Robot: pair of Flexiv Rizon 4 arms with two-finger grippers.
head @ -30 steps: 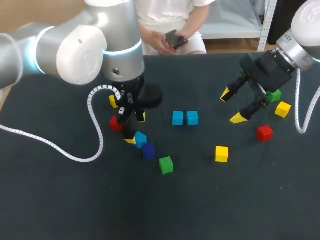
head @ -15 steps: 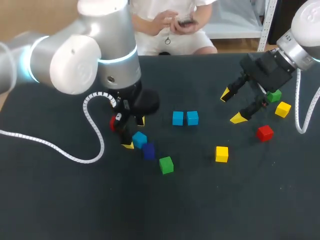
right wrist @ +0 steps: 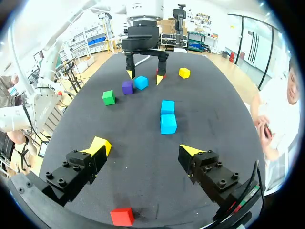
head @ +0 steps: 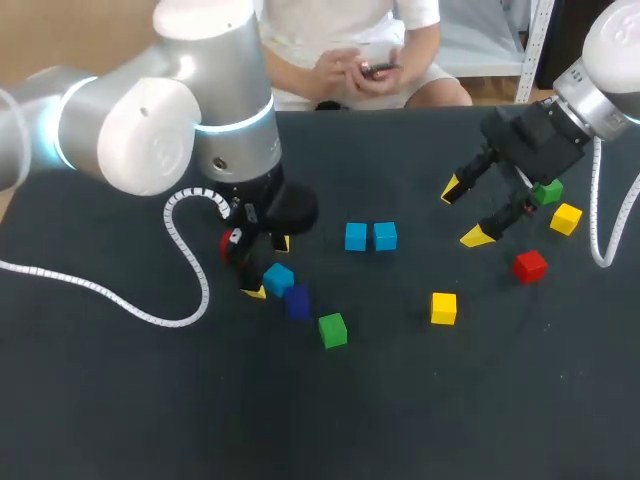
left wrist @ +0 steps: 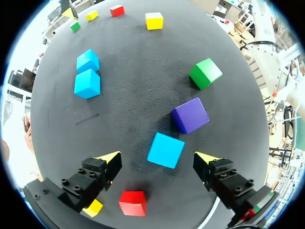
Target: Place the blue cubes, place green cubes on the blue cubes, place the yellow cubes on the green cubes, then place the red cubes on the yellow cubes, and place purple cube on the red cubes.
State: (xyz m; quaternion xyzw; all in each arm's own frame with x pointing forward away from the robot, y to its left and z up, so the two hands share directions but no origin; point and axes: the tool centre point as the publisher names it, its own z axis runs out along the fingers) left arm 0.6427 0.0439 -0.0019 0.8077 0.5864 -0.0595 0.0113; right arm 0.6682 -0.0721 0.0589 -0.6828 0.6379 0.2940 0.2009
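Here, left pincer released, blue cube skewed between its tips, right pincer released too.

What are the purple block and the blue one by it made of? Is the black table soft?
The purple cube and the blue cube beside it look like painted wood or hard plastic: even colour, crisp edges, little shine. Which, I cannot tell. The table seems covered in a dark matte mat, maybe felt or rubber: no glare, fine speckle.

Two blue cubes nearly touching mid-table; third blue cube just beside purple cube.
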